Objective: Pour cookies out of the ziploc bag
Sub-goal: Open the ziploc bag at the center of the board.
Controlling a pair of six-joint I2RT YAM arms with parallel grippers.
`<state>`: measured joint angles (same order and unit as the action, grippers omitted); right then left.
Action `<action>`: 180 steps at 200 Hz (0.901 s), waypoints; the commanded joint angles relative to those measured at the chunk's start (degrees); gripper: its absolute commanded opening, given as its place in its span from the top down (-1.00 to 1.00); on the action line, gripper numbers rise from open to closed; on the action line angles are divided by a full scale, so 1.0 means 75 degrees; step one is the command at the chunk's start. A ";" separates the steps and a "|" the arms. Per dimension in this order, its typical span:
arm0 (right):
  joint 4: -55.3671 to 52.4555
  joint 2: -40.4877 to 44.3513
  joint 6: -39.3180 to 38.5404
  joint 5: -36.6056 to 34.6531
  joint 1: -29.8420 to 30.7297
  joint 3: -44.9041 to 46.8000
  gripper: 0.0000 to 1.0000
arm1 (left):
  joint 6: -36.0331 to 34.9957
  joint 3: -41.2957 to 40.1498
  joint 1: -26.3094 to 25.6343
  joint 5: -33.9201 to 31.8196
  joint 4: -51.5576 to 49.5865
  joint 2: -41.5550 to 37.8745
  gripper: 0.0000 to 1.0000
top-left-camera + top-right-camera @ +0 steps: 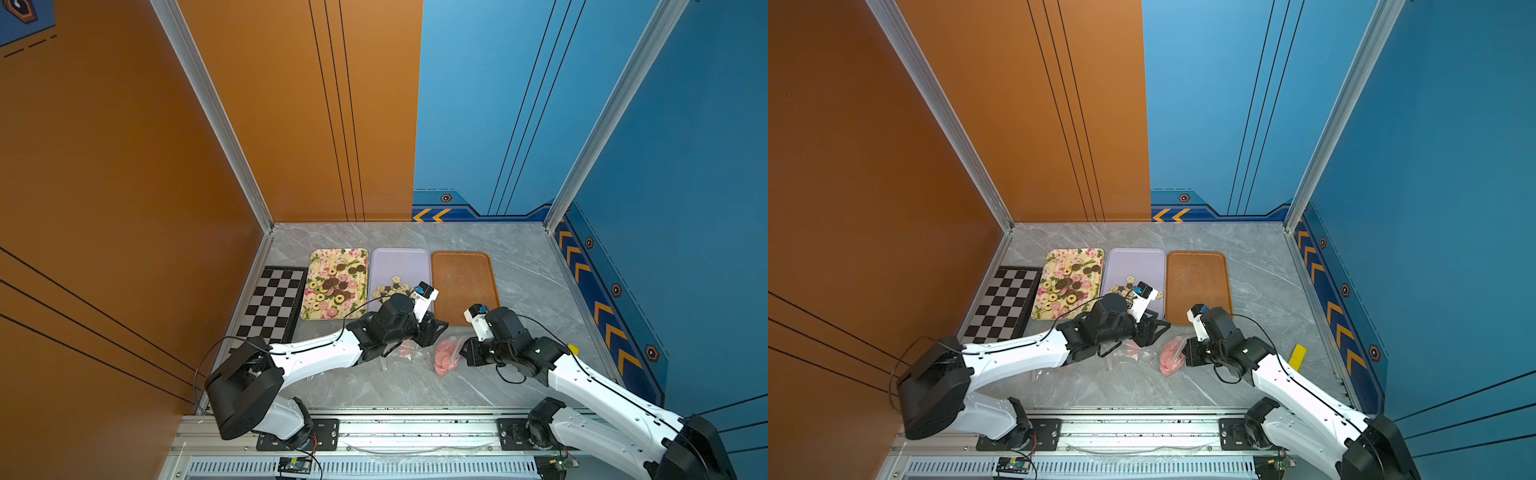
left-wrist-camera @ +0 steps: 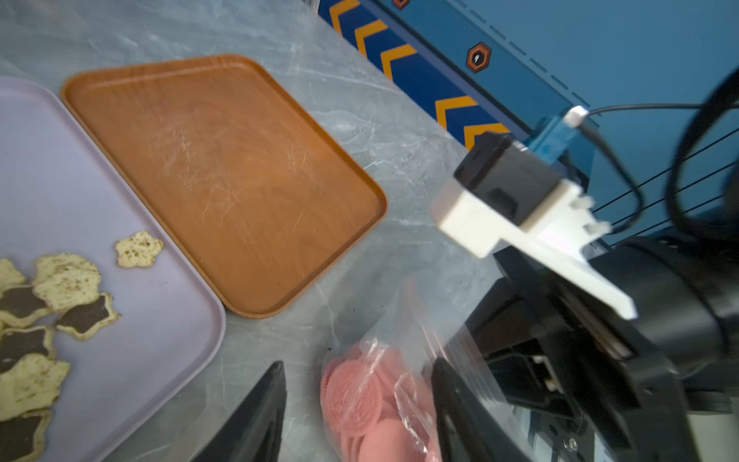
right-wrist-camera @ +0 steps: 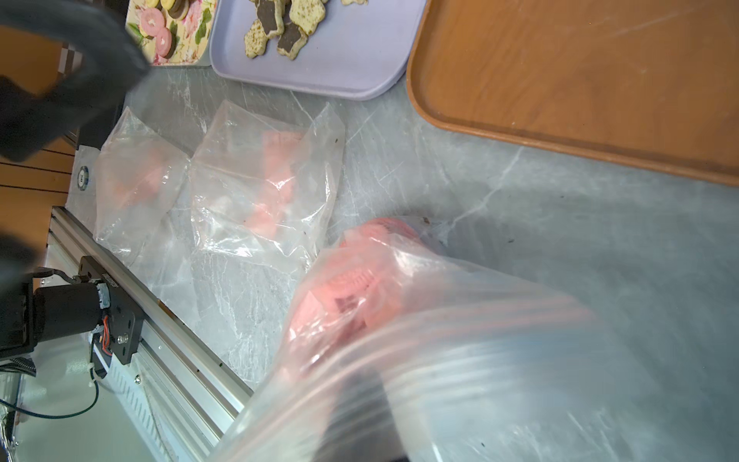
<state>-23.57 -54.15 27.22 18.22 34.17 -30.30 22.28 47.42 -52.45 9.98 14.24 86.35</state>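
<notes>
The clear ziploc bag [image 1: 449, 348] lies on the grey table in front of the trays, with plain pink cookies [image 1: 445, 358] bunched in its bottom end. In the left wrist view my left gripper [image 2: 358, 363] is open, one black finger on each side of the pink cookies [image 2: 352, 396] in the bag [image 2: 420, 312]. My right gripper [image 1: 464, 353] is shut on the bag's zip end. In the right wrist view its finger [image 3: 360, 404] shows dark through the blurred plastic [image 3: 480, 360], and the cookies [image 3: 352, 288] lie beyond it.
A floral tray [image 1: 328, 257] holds round cookies, a lilac tray [image 1: 399, 262] holds flower-shaped ones, and a brown tray [image 1: 463, 282] is bare. Two other clear bags [image 3: 260, 180] with pink cookies in them lie near the front rail. A chessboard [image 1: 272, 303] sits at the left.
</notes>
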 commanded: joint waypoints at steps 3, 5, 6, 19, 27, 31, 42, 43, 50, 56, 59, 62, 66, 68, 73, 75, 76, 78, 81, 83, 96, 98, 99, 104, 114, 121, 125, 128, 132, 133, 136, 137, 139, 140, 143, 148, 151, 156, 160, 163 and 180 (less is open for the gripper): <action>-0.0150 0.0273 -0.0302 0.0099 -0.0081 0.0117 1.00 | 0.0599 0.0358 -0.0027 0.0632 -0.1031 0.0742 -0.16; -0.0150 0.0286 -0.0302 0.0110 -0.0089 0.0118 1.00 | 0.0602 0.0372 -0.0042 0.0692 -0.1008 0.0777 -0.16; -0.0150 0.0290 -0.0302 0.0106 -0.0090 0.0117 1.00 | 0.0603 0.0382 -0.0052 0.0724 -0.0990 0.0796 -0.16; -0.0127 0.0383 -0.0307 0.0143 -0.0124 0.0169 1.00 | 0.0594 0.0451 -0.0190 0.0979 -0.0854 0.0920 -0.20; -0.0115 0.0425 -0.0302 0.0145 -0.0137 0.0191 1.00 | 0.0591 0.0482 -0.0264 0.1053 -0.0801 0.0921 -0.22; -0.0115 0.0440 -0.0302 0.0143 -0.0147 0.0196 1.00 | 0.0591 0.0479 -0.0298 0.1080 -0.0772 0.0905 -0.23; -0.0115 0.0458 -0.0302 0.0109 -0.0156 0.0201 1.00 | 0.0612 0.0391 -0.0383 0.1055 -0.0681 0.0799 -0.24; -0.0115 0.0458 -0.0302 0.0100 -0.0159 0.0199 1.00 | 0.0613 0.0380 -0.0393 0.1052 -0.0669 0.0784 -0.25; -0.0115 0.0450 -0.0302 0.0099 -0.0162 0.0202 1.00 | 0.0613 0.0285 -0.0458 0.0970 -0.0589 0.0669 -0.28; -0.0106 0.0441 -0.0313 0.0103 -0.0172 0.0210 1.00 | 0.0631 0.0215 -0.0493 0.0905 -0.0537 0.0602 -0.29; -0.0103 0.0436 -0.0319 0.0116 -0.0173 0.0197 1.00 | 0.0646 0.0187 -0.0495 0.0906 -0.0507 0.0585 -0.30; -0.0093 0.0429 -0.0324 0.0116 -0.0174 0.0206 1.00 | 0.0673 0.0162 -0.0495 0.0930 -0.0459 0.0581 -0.31; -0.0086 0.0432 -0.0335 0.0125 -0.0166 0.0207 1.00 | 0.0692 0.0136 -0.0490 0.0997 -0.0394 0.0602 -0.31; -0.0084 0.0425 -0.0339 0.0125 -0.0163 0.0208 1.00 | 0.0704 0.0135 -0.0494 0.1039 -0.0368 0.0619 -0.31; -0.0063 0.0416 -0.0348 0.0134 -0.0170 0.0207 1.00 | 0.0740 0.0142 -0.0504 0.1115 -0.0320 0.0675 -0.32; -0.0052 0.0413 -0.0357 0.0145 -0.0173 0.0208 1.00 | 0.0752 0.0154 -0.0504 0.1138 -0.0309 0.0698 -0.32; -0.0048 0.0412 -0.0359 0.0153 -0.0167 0.0208 1.00 | 0.0753 0.0168 -0.0511 0.1146 -0.0307 0.0716 -0.32; -0.0031 0.0417 -0.0360 0.0162 -0.0172 0.0209 1.00 | 0.0749 0.0175 -0.0514 0.1158 -0.0305 0.0741 -0.32; -0.0013 0.0414 -0.0360 0.0187 -0.0173 0.0203 1.00 | 0.0753 0.0214 -0.0543 0.1174 -0.0305 0.0793 -0.32; -0.0004 0.0415 -0.0366 0.0194 -0.0171 0.0207 1.00 | 0.0755 0.0237 -0.0557 0.1174 -0.0305 0.0827 -0.32; 0.0069 0.0428 -0.0395 0.0254 -0.0165 0.0206 1.00 | 0.0732 0.0354 -0.0665 0.1237 -0.0289 0.1004 -0.33; 0.0081 0.0424 -0.0401 0.0240 -0.0174 0.0214 1.00 | 0.0726 0.0371 -0.0690 0.1263 -0.0277 0.1024 -0.33; 0.0083 0.0424 -0.0404 0.0230 -0.0180 0.0211 1.00 | 0.0723 0.0382 -0.0698 0.1273 -0.0274 0.1031 -0.33; 0.0084 0.0435 -0.0424 0.0191 -0.0183 0.0203 1.00 | 0.0712 0.0417 -0.0744 0.1302 -0.0271 0.1038 -0.33; 0.0093 0.0448 -0.0465 0.0155 -0.0178 0.0211 1.00 | 0.0674 0.0458 -0.0853 0.1288 -0.0273 0.1024 -0.35; 0.0167 0.0469 -0.0477 0.0237 -0.0185 0.0236 1.00 | 0.0662 0.0463 -0.0893 0.1255 -0.0276 0.1028 -0.36; 0.0232 0.0480 -0.0477 0.0294 -0.0184 0.0237 1.00 | 0.0661 0.0463 -0.0905 0.1231 -0.0270 0.1043 -0.37; 0.0282 0.0492 -0.0479 0.0330 -0.0185 0.0252 1.00 | 0.0672 0.0483 -0.0897 0.1225 -0.0273 0.1074 -0.37; 0.0340 0.0513 -0.0479 0.0355 -0.0179 0.0256 1.00 | 0.0671 0.0487 -0.0882 0.1230 -0.0270 0.1119 -0.37; 0.0353 0.0515 -0.0478 0.0363 -0.0176 0.0262 1.00 | 0.0672 0.0498 -0.0882 0.1233 -0.0270 0.1131 -0.37; 0.0379 0.0523 -0.0477 0.0360 -0.0172 0.0262 1.00 | 0.0673 0.0511 -0.0875 0.1250 -0.0270 0.1167 -0.36; 0.0384 0.0526 -0.0477 0.0366 -0.0173 0.0265 1.00 | 0.0673 0.0516 -0.0873 0.1255 -0.0270 0.1179 -0.36; 0.0402 0.0528 -0.0486 0.0362 -0.0171 0.0267 1.00 | 0.0670 0.0535 -0.0871 0.1267 -0.0270 0.1202 -0.36; 0.0408 0.0534 -0.0493 0.0361 -0.0166 0.0284 1.00 | 0.0672 0.0546 -0.0871 0.1275 -0.0270 0.1214 -0.36; 0.0412 0.0540 -0.0498 0.0362 -0.0162 0.0259 1.00 | 0.0664 0.0559 -0.0871 0.1276 -0.0274 0.1253 -0.36; 0.0413 0.0542 -0.0511 0.0377 -0.0161 0.0246 1.00 | 0.0662 0.0606 -0.0882 0.1281 -0.0271 0.1308 -0.35; 0.0413 0.0546 -0.0512 0.0399 -0.0162 0.0234 1.00 | 0.0662 0.0607 -0.0888 0.1280 -0.0270 0.1332 -0.34; 0.0413 0.0553 -0.0513 0.0406 -0.0160 0.0231 1.00 | 0.0650 0.0629 -0.0908 0.1247 -0.0270 0.1342 -0.33; 0.0404 0.0552 -0.0513 0.0426 -0.0162 0.0233 1.00 | 0.0639 0.0632 -0.0916 0.1195 -0.0270 0.1354 -0.32; 0.0411 0.0561 -0.0521 0.0452 -0.0160 0.0235 1.00 | 0.0618 0.0641 -0.0917 0.1155 -0.0270 0.1354 -0.32; 0.0424 0.0574 -0.0513 0.0530 -0.0100 0.0242 1.00 | 0.0591 0.0609 -0.0918 0.0875 -0.0270 0.1332 -0.20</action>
<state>-21.96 -50.83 24.51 19.77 32.93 -29.06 27.51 50.85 -58.96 18.00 11.33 95.92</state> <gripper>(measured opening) 0.047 0.635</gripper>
